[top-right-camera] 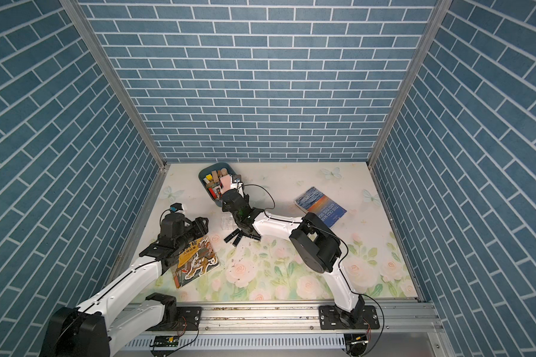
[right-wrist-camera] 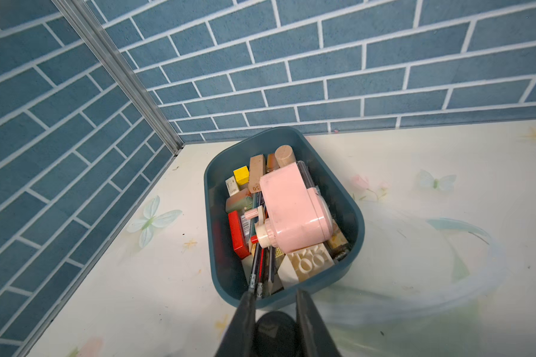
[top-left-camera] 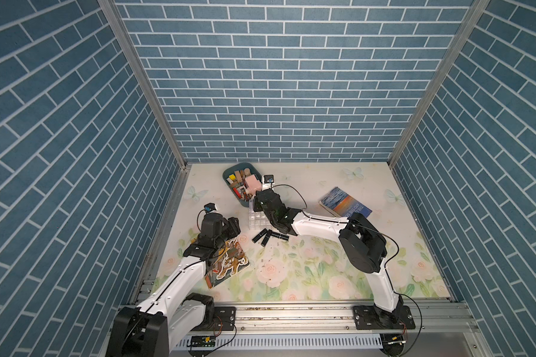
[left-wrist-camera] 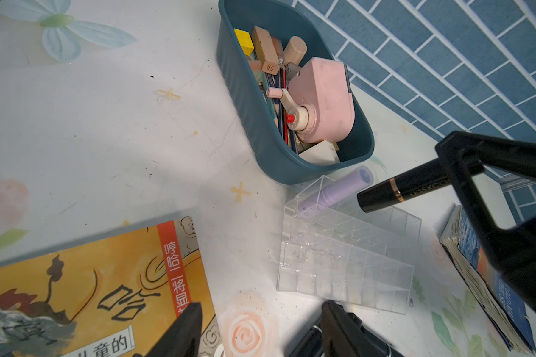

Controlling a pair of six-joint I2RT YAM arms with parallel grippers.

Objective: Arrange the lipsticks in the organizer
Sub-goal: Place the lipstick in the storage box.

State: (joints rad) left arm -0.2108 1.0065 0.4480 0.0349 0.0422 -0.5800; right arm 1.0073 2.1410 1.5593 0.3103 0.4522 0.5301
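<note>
In both top views the right claw (top-left-camera: pixel 258 198) (top-right-camera: pixel 226 203) hung over the far end of the clear organizer (top-left-camera: pixel 254 221) (top-right-camera: pixel 227 223), just beside the teal tray (top-left-camera: pixel 228 174) (top-right-camera: pixel 202 182). From there I could not tell what it gripped. The loose lipsticks (top-left-camera: pixel 262 236) (top-right-camera: pixel 234 238), all black, lay flat on the table just in front of the organizer. The left claw (top-left-camera: pixel 232 227) (top-right-camera: pixel 200 227) hovered apart from them, above a corner of the orange book (top-left-camera: pixel 229 269) (top-right-camera: pixel 198 265).

In the left wrist view the left claw (left-wrist-camera: pixel 260 333) stood wide, with only table between its fingers. The right claw (left-wrist-camera: pixel 446 176) pinched a black lipstick (left-wrist-camera: pixel 393 193) and held it tilted above the organizer's (left-wrist-camera: pixel 347 256) back row. A lavender lipstick (left-wrist-camera: pixel 338 188) leaned in the back corner cell nearest the tray (left-wrist-camera: pixel 245 102).

In the right wrist view the right claw (right-wrist-camera: pixel 274 309) was narrow, clamped on the round end of the black lipstick (right-wrist-camera: pixel 273 330). The tray (right-wrist-camera: pixel 355 216) sat just beyond, with a pink sharpener (right-wrist-camera: pixel 291 210) inside.
</note>
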